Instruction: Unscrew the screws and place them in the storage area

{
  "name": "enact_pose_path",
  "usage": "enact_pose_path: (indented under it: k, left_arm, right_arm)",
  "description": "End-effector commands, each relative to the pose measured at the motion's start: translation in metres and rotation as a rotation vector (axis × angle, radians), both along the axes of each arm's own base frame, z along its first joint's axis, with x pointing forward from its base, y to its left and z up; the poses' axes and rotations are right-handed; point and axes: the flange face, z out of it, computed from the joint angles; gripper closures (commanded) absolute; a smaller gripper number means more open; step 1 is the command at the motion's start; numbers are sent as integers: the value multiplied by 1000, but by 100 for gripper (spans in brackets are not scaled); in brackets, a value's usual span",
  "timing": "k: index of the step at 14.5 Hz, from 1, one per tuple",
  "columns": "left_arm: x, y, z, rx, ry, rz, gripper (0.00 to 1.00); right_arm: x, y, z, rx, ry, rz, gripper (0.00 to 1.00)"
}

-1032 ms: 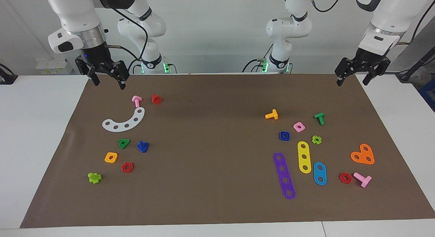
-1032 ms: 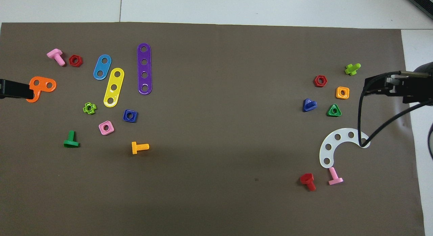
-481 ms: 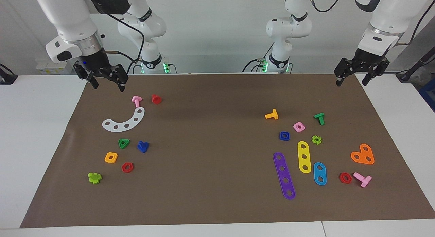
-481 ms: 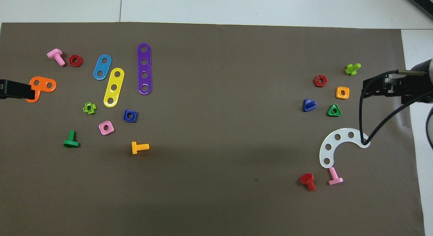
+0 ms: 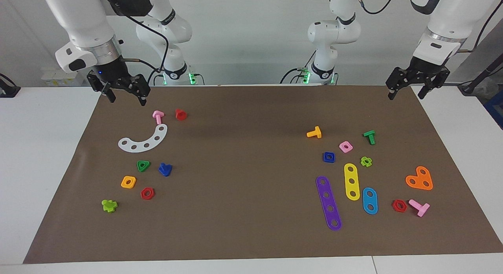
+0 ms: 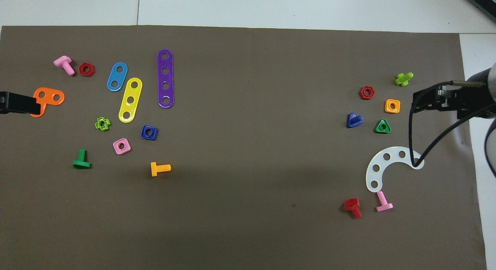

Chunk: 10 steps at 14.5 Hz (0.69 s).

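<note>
Table point(image 5: 47, 156), white, spread with a brown paper mat point(image 5: 251, 234) filling most of both views.

Right arm, entering at upper left of the facing view: right end effector point(image 5: 125, 96) raised over the mat's upper-left corner, fingers apart, nothing between them.

Left arm, entering at upper right of the facing view: left end effector point(image 5: 406, 94) raised over the mat's upper-right corner, fingers apart, empty, waiting.

Storage area, left part of the facing view, right part of the overhead view: white curved strip point(image 5: 143, 139), green triangle nut point(image 5: 143, 165), orange square nut point(image 5: 128, 182), red hexagon nut point(image 5: 147, 193).

Dark-blue screw point(image 5: 165, 169), lying loose on the mat inside the storage area, just beside the green triangle nut and near the red hexagon nut; no nut or strip threaded on it. In the overhead view, dark-blue screw point(image 6: 353, 120) seen on its side, long axis roughly across the frame, triangular head toward frame left, shank toward the green triangle nut.

Governing relation: screw down-frame and slightly right-frame of the right end effector in the facing view, with the white curved strip between; well apart from the left end effector. Right arm judged the nearer. Screw judged already delivered; any further grasp likely to require descent past the strip and fingers set across the short shank.
</note>
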Motion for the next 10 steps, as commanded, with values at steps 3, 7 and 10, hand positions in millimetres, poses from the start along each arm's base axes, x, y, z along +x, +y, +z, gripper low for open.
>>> enact_pose_path:
  k: [3,7,10]
  left_arm:
    - [-8,1,-3,4,9,-4,0]
    - [-8,3,-4,4,6,-1,0]
    - [-8,3,-4,4,3,0,0]
  right_arm:
    - [-6,1,-1,21,15,54,0]
    - [-8,0,-3,21,25,100,0]
    - [-8,0,-3,21,25,94,0]
